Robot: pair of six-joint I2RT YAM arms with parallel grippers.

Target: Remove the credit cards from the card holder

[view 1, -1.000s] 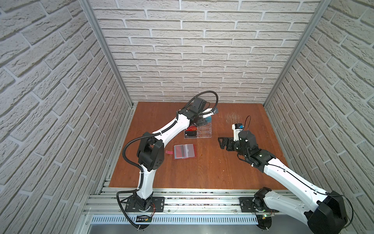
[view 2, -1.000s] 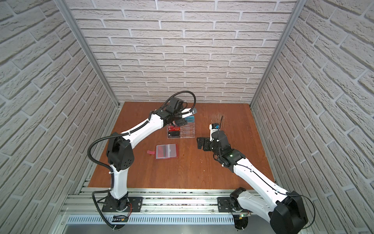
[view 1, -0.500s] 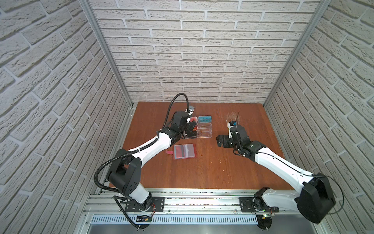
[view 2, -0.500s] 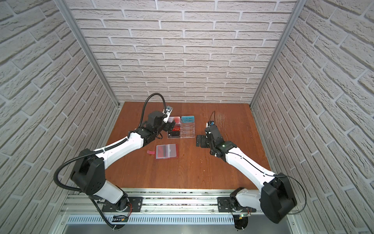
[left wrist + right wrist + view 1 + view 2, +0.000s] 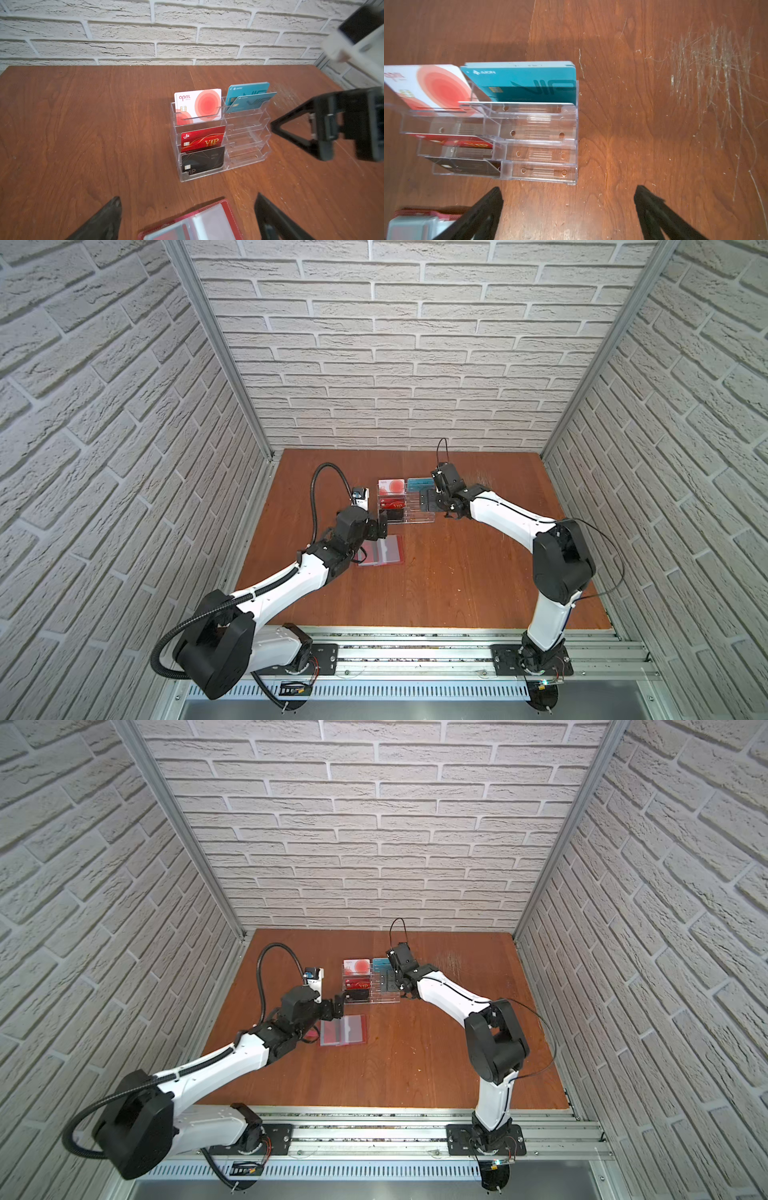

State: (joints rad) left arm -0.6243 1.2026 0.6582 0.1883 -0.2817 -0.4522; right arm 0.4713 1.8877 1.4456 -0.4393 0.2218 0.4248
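Both arms are in over the counter [image 5: 457, 572] and we have a clear look at the layout. The red card holder [image 5: 382, 551] lies open and flat on the wood, clear sleeve pages facing up, just in front of the clear acrylic stand [image 5: 409, 510], on the left arm's side. Both top views show it there [image 5: 345, 1029]. Red shows through the sleeve on its left page, but we cannot tell whether that is a card or the cover behind it.

The left hand [image 5: 381, 527] hangs at the gap between the holder's far edge and the stand's front left corner. Its fingers are spread wide with nothing between them, and the left wrist view confirms it [image 5: 188, 197].

Across the way, the right hand [image 5: 428, 499] sits at the right end of the stand, also spread wide and carrying nothing. Its two dark fingers [image 5: 488, 207] frame bare wood by the stand's front right corner.

In the stand, two teal VIP cards [image 5: 249, 97] stand upright in the back right pocket. A white and red april card [image 5: 197, 104] is in the back left pocket. In front of that comes a red VIP card [image 5: 202, 138], and a black card [image 5: 202, 161] fills the frontmost left pocket.
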